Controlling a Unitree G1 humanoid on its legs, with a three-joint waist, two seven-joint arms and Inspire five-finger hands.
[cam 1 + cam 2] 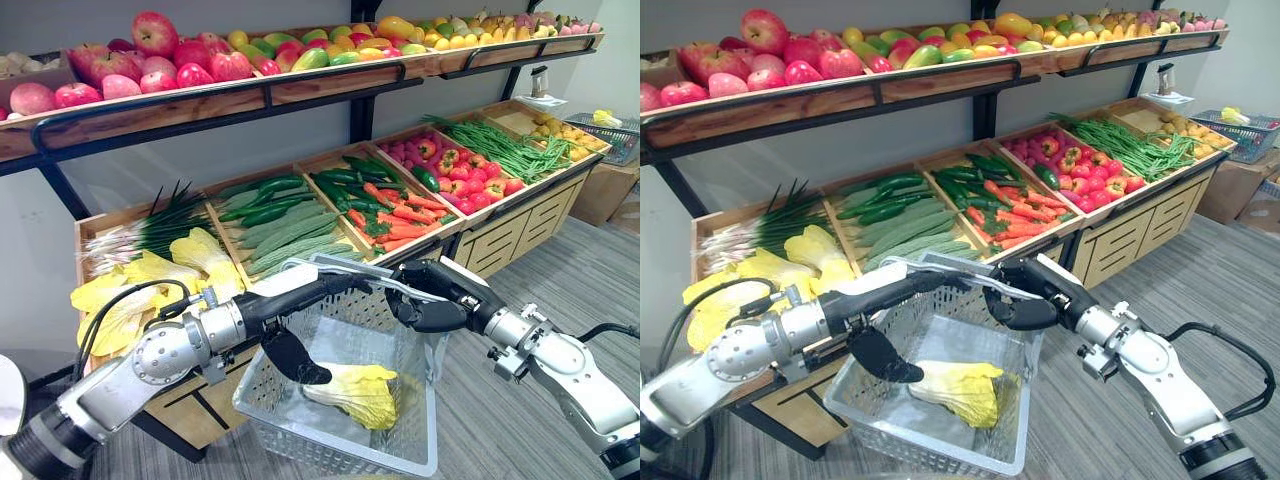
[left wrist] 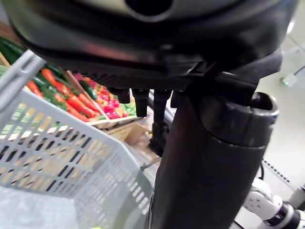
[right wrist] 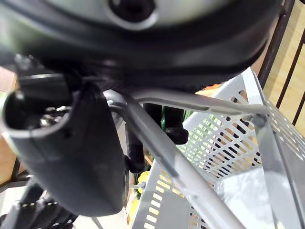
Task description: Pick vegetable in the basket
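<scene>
- The pale yellow-green leafy cabbage (image 1: 355,392) lies on the floor of the light grey plastic mesh basket (image 1: 412,400), so the drop-in step looks done.
- The left hand (image 1: 285,345) hangs inside the basket just above the cabbage, fingers straight and thumb pointing down, holding nothing.
- The right hand (image 1: 430,300) is curled round the basket's grey bar handle (image 3: 190,102) and carries the basket in front of the wooden produce stand (image 1: 500,235).
- As I judge it, the next move is to lift the left hand straight up, clear of the rim and handle.
- It could then reach for another vegetable, perhaps from the bin of yellow cabbages (image 1: 150,275), while the right hand holds the basket level.
</scene>
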